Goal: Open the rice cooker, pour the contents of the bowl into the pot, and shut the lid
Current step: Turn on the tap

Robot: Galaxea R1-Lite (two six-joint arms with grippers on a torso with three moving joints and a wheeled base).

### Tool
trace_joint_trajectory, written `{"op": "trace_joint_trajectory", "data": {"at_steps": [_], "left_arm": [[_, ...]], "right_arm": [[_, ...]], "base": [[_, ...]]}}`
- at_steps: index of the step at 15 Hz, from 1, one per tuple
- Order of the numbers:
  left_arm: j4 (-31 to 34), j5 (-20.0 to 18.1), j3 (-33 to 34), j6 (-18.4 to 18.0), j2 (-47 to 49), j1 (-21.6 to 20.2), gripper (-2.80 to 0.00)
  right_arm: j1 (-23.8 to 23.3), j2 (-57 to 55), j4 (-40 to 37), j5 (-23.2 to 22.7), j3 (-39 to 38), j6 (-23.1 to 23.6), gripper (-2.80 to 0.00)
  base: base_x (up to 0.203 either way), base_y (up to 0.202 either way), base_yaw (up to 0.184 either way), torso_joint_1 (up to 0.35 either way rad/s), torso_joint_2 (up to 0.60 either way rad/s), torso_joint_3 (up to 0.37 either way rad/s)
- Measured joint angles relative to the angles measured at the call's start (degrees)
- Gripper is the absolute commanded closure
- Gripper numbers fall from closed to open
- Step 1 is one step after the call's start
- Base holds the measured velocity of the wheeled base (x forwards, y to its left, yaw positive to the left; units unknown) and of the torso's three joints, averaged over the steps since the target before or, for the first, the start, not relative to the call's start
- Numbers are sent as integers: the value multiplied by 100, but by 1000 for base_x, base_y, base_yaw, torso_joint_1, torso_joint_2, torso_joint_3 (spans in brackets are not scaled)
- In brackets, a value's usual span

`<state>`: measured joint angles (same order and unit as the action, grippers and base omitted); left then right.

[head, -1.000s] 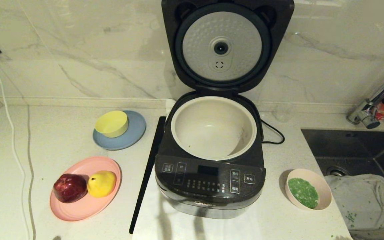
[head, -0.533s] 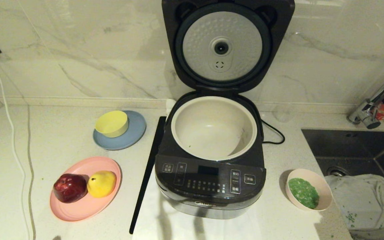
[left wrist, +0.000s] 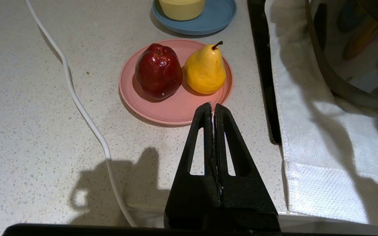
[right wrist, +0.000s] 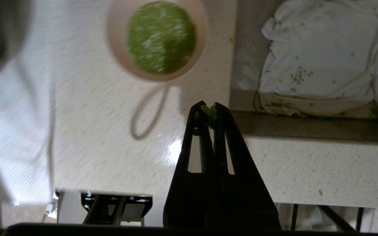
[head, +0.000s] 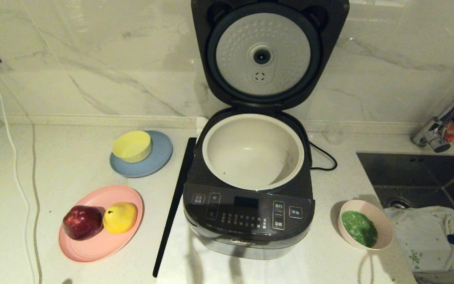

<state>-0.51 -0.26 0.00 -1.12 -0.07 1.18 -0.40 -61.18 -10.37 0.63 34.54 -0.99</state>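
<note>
The dark grey rice cooker [head: 250, 215] stands open at the middle of the counter, its lid [head: 266, 55] upright against the wall. The cream-white pot [head: 253, 116] inside holds only a stray green speck. To the cooker's right sits the pale pink bowl [head: 386, 230] with the green contents [head: 359, 228]. In the right wrist view, the bowl [right wrist: 116, 49] and contents [right wrist: 161, 36] lie ahead of my right gripper [right wrist: 209, 106]. That gripper hangs shut above the counter's front edge, a few green bits clinging to its tips. My left gripper [left wrist: 212, 105] is shut and empty, parked near the pink plate.
A pink plate [head: 93, 246] with a red apple [head: 82, 222] and a yellow pear [head: 120, 217] lies front left; a yellow bowl [head: 131, 146] on a blue plate sits behind it. A white cable [head: 16, 173] runs down the left. The sink [head: 416, 173] holds a white cloth [head: 428, 236].
A dark part of my right arm has come into the head view at the right edge, over the sink cloth, and its shadow now falls beside the bowl. The bowl and cooker stay put.
</note>
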Motion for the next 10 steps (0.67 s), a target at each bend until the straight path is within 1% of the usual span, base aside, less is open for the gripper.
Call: {"op": "trace_joint_trajectory", "data": {"at_steps": [2,6,8,9,10], "left_arm": [[7,1,0,0,0,0,0],[2,1,0,-2,0,0,0],[0,-1,0,-4,0,0,0],[0,-1,0,0,0,0,0],[0,-1,0,0,0,0,0]], "right_arm": [[2,-547,387,137,22,-144,0],[-10,-1468,1065,189,49,-320,0],[-50,-1774,1268,201,114,-580,0],[-108,-1888,1369,252,166,-748,0],[-169,-1957,1423,345,205,-803,0]], "base": [[0,0,0,0,0,0],[0,0,0,0,0,0],[0,0,0,0,0,0],[0,0,0,0,0,0],[0,0,0,0,0,0]]}}
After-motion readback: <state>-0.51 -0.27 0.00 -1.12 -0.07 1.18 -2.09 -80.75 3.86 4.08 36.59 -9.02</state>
